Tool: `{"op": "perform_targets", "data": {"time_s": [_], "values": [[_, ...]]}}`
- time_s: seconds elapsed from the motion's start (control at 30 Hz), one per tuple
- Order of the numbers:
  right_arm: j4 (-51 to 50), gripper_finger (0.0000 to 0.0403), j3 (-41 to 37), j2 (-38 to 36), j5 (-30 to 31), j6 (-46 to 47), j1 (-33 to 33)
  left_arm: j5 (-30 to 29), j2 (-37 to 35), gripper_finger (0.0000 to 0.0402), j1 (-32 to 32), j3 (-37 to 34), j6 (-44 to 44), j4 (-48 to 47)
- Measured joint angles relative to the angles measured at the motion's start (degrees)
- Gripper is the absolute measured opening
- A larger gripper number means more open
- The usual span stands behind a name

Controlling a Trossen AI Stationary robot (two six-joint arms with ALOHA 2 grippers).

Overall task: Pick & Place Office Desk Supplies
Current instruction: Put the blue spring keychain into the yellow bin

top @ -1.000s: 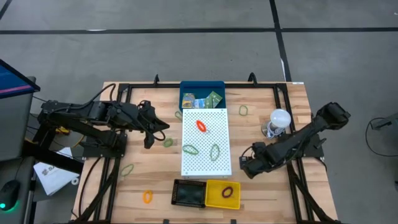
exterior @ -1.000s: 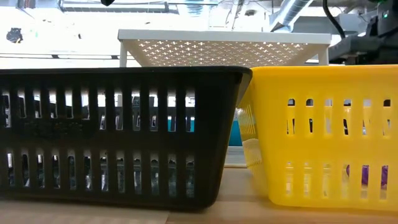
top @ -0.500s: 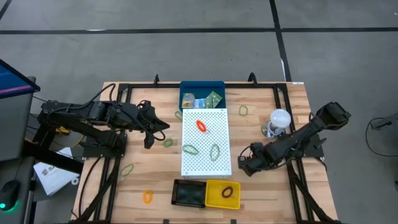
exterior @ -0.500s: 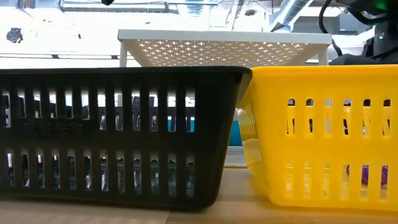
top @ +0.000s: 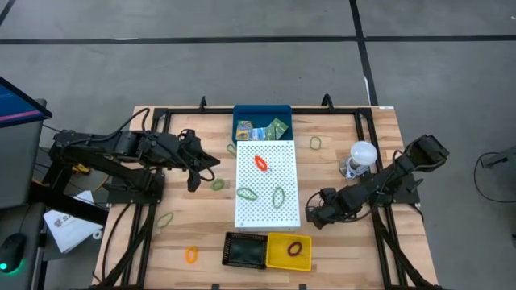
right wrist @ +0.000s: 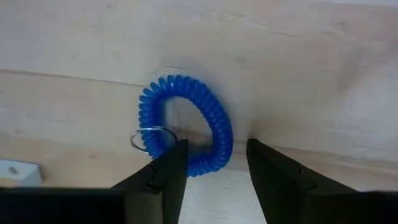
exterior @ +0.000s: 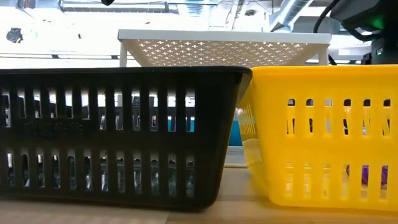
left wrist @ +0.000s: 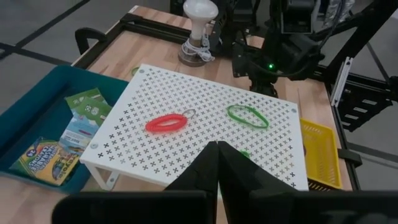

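My right gripper (top: pixel 313 214) is low over the wood just right of the white perforated board (top: pixel 267 184). It is open, and its fingers stand on either side of the near part of a blue coil loop (right wrist: pixel 186 124) with a small metal ring, lying flat on the table. I cannot tell whether they touch it. My left gripper (top: pixel 205 165) is shut and empty, left of the board, and also shows in the left wrist view (left wrist: pixel 217 149). A red loop (top: pixel 261 162) and two green loops (top: pixel 247 193) lie on the board. Printed packets (left wrist: pixel 84 118) lie in the teal tray (top: pixel 242 113).
A black basket (top: pixel 245 250) and a yellow basket (top: pixel 289 250) holding a dark loop stand at the near edge. Green loops (top: pixel 218 184) (top: pixel 164 219) (top: pixel 315 142) and an orange loop (top: pixel 191 255) lie on the wood. A white bulb (top: pixel 362 153) stands at the right.
My right gripper has moved down toward the table. My left arm has kept still.
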Motion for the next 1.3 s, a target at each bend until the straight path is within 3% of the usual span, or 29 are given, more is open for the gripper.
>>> {"op": "perform_targets", "data": {"time_s": [0.13,0.3,0.37,0.53,0.83,1.07,1.3], "values": [[-3.49,0.0134,1.91,1.63,-0.15,-1.33,-0.06,0.00,0.00,0.0000,0.01,0.00,-0.04,0.12],[-5.45,0.0036,2.07,1.47,-0.25,-5.03,-1.67,-0.05,0.00,0.0000,0.01,0.00,-0.04,0.23],[-5.60,0.0015,2.06,1.27,0.27,-5.74,-1.93,-0.09,0.00,0.0000,0.01,0.00,-0.04,0.23],[-12.24,0.0006,3.51,-1.80,2.94,-5.74,-0.05,-0.09,0.00,0.0000,0.00,0.00,-0.47,0.23],[-21.71,0.0002,14.63,-10.45,7.15,-5.20,9.12,-0.13,-0.02,0.0000,0.01,0.00,-0.61,0.09],[-15.40,0.0001,20.85,-11.99,8.29,-13.23,12.81,-0.52,0.00,0.0000,0.01,0.00,-0.63,-0.10],[-4.69,0.0000,24.90,-5.91,7.11,-19.67,10.61,-0.85,0.00,0.0000,0.01,0.00,-0.82,-0.21]]}}
